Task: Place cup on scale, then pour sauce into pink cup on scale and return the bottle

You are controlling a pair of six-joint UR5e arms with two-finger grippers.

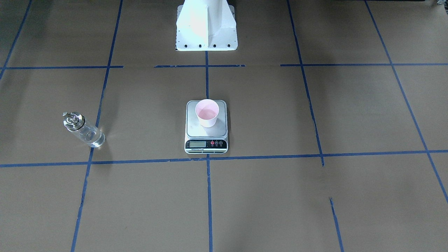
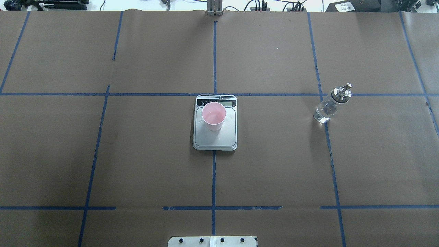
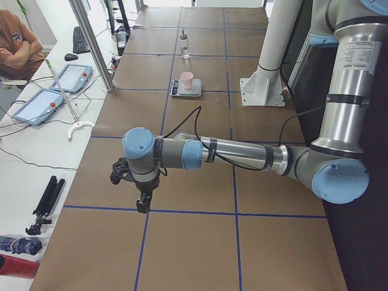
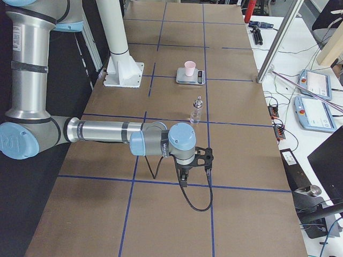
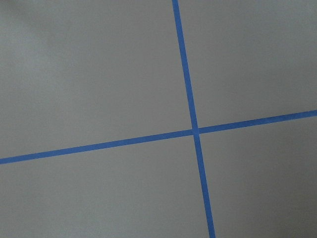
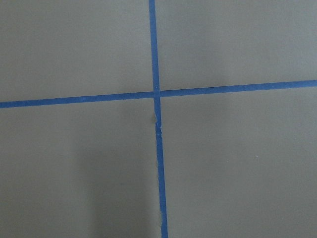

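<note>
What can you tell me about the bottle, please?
The bottle is small, cylindrical and made of clear glass, with a shiny metal collar and a pour spout on top. It stands upright on the table, with its base on a blue tape line. It is well apart from the scale, on the robot's right. It looks clear throughout, and its fill level is hard to judge. Nothing else touches it.

Scale (image 2: 215,139): we find it at the middle of the surface (image 2: 274,171), display end toward the edge far from the robot.
Cup (image 2: 213,116): upright on the scale's plate, about its middle.
Bottle (image 2: 326,109): upright on the surface, well apart to the scale's right.
Grippers: we see the left gripper (image 3: 143,203) over the surface's left end, the right gripper (image 4: 184,181) over its right end.
</note>
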